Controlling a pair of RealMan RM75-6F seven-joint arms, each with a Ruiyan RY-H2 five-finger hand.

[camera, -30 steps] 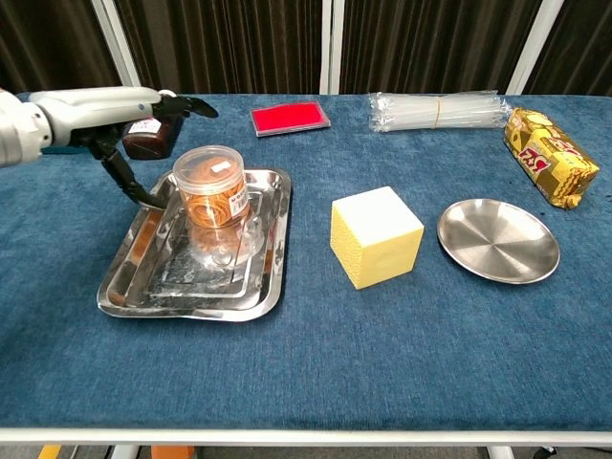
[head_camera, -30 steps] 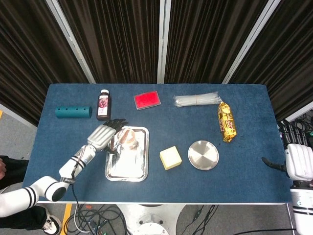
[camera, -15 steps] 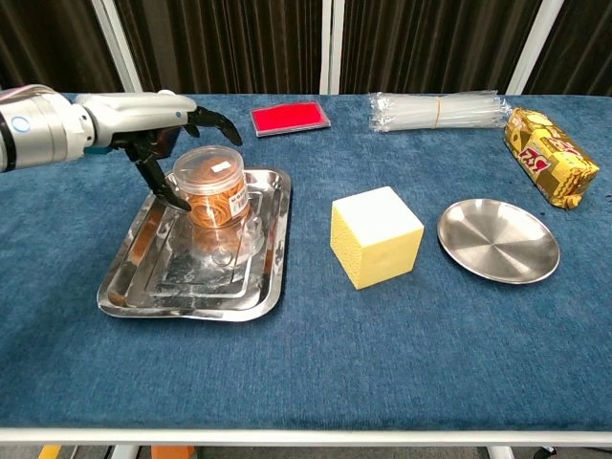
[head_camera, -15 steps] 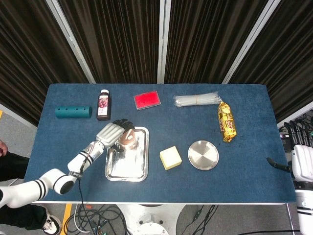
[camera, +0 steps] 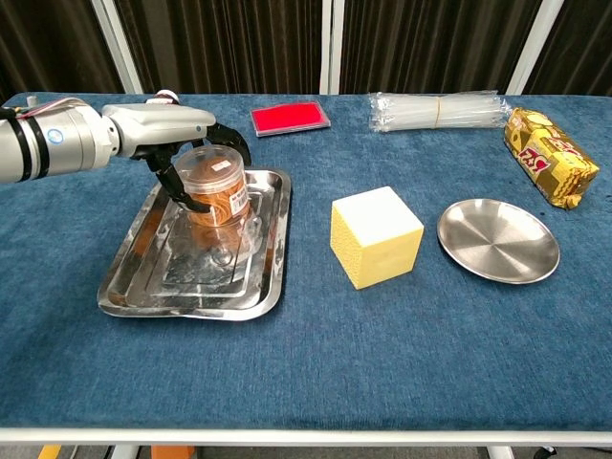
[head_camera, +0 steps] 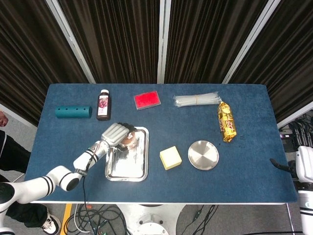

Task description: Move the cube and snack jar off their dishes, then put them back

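The clear snack jar with brown contents stands upright at the far end of the steel tray. My left hand reaches in from the left and grips the jar just under its lid, fingers curled around both sides. In the head view the left hand covers part of the jar. The yellow cube sits on the blue cloth between the tray and the round steel dish, touching neither. My right hand hangs off the table's right edge, thumb out, holding nothing.
Along the back of the table lie a teal cylinder, a dark bottle, a red pad, a bundle of clear straws and a yellow snack packet. The bottle stands just behind my left hand.
My left hand has moved right from beside the tray onto the jar and its fingers have closed around it. The right hand has drifted further right, partly out of frame.
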